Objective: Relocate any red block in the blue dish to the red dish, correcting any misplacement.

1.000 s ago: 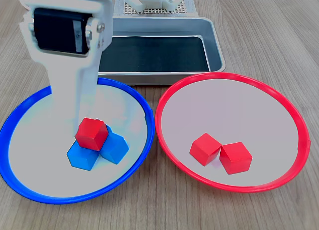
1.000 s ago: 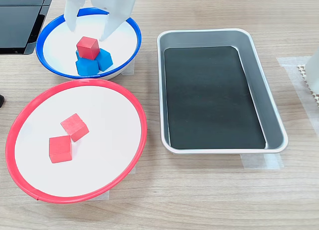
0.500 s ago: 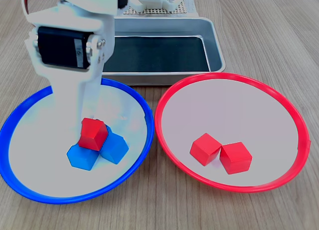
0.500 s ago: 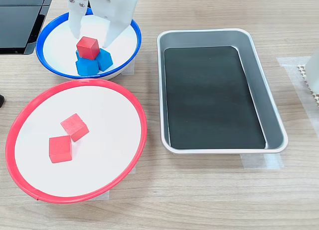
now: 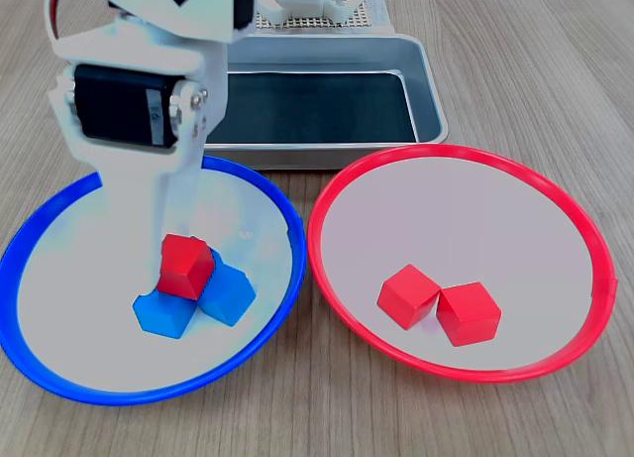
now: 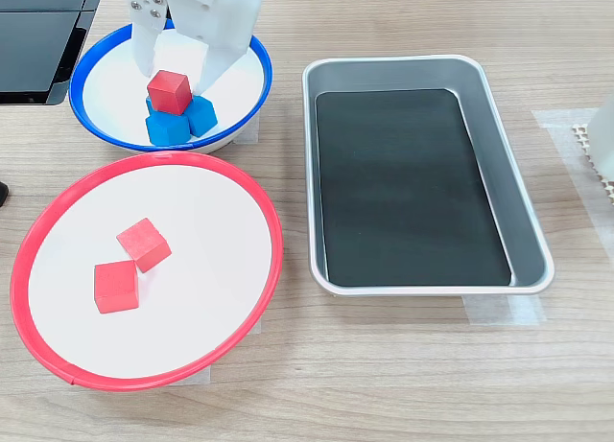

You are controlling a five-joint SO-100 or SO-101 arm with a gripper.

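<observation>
1. The red block (image 6: 170,91) sits in the blue dish (image 6: 251,54), perched on top of three blue cubes (image 6: 180,122) – in the first exterior view it leans slightly on them.
2. The claw (image 6: 173,73) hangs over the blue dish with its jaws spread apart; in the second exterior view one white finger (image 6: 143,51) stands on the red block's left and the other on its right, neither clearly pressing on it.
3. In the first exterior view the arm's white body and black motor housing (image 5: 117,107) rise just behind the red block and hide the fingertips.
4. The red dish (image 6: 38,221) lies just beside the blue dish – below it in the second exterior view, to its right in the first exterior view.
5. Two more red cubes (image 6: 130,264) rest in the red dish, touching each other.
6. A rectangular metal tray (image 6: 514,195) with a dark floor stands on the wooden worktop (image 6: 403,365), on the second exterior view's right, well apart from the cubes.
</observation>
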